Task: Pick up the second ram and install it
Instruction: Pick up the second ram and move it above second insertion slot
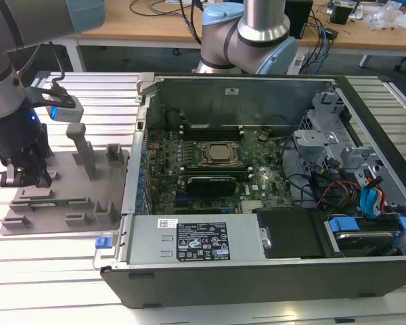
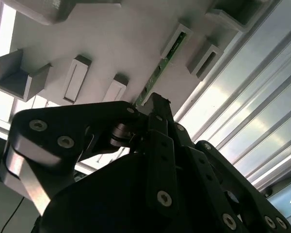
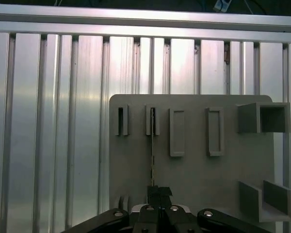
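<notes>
Here the gripper (image 1: 27, 177) sits low over the grey fixture tray (image 1: 74, 162) on the exterior view's left, well apart from the open computer case (image 1: 257, 271) that takes up the middle and right of that view. The second ram (image 1: 44, 197) shows there as a thin green strip near the tray's front edge, just beside and below the black fingers. In the first wrist view the stick (image 3: 152, 145) is seen edge-on as a fine line. Its far end stands in a narrow slotted holder on the tray (image 3: 194, 170) and its near end is hidden behind the tips of the gripper (image 3: 159, 190). In the second wrist view the green board (image 2: 167, 60) slants across the pale tray (image 2: 111, 43), one end in a small bracket and the other hidden behind the gripper (image 2: 153, 99). The fingers are drawn close together above the stick and do not hold it yet, and the stick is still seated in its holders and not lifted. Inside the case lies the motherboard (image 1: 257, 189), with the processor socket (image 1: 220, 154) at its centre and a wide black card (image 1: 213, 183) just in front of it. An upright post (image 1: 81, 145) rises from the tray, which rests on a ribbed aluminium table (image 1: 54, 271).
</notes>
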`<state>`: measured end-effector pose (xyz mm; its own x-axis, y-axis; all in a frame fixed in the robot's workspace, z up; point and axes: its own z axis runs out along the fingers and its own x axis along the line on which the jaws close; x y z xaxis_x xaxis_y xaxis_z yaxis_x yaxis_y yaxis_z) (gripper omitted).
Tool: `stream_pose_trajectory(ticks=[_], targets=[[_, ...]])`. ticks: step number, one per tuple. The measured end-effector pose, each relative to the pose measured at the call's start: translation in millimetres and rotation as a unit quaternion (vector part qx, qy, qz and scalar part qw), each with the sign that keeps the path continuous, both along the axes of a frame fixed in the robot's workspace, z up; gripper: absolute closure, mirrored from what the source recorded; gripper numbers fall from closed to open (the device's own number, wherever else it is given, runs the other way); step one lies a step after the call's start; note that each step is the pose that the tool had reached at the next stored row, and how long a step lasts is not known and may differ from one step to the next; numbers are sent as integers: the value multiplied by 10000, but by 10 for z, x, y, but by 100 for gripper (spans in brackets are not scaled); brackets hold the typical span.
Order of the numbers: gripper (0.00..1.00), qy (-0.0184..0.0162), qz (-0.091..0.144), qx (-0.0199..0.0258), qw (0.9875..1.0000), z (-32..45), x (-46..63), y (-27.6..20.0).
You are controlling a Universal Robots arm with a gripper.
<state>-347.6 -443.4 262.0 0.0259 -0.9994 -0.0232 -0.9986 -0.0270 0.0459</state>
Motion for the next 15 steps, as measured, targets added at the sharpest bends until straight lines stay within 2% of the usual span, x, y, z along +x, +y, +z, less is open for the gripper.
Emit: stream_pose_trajectory(ticks=[2,3,4,6,7,12,15], targets=[[84,0,0,0,10000,0,0,0],[77,0,0,0,10000,-1,0,0],[64,0,0,0,10000,-1,0,0],[64,-3,0,2,10000,-12,1,0],[64,0,14,1,10000,-55,-1,-1],[64,0,139,0,9999,-151,-23,-34],[64,0,146,0,9999,-267,-27,-40]])
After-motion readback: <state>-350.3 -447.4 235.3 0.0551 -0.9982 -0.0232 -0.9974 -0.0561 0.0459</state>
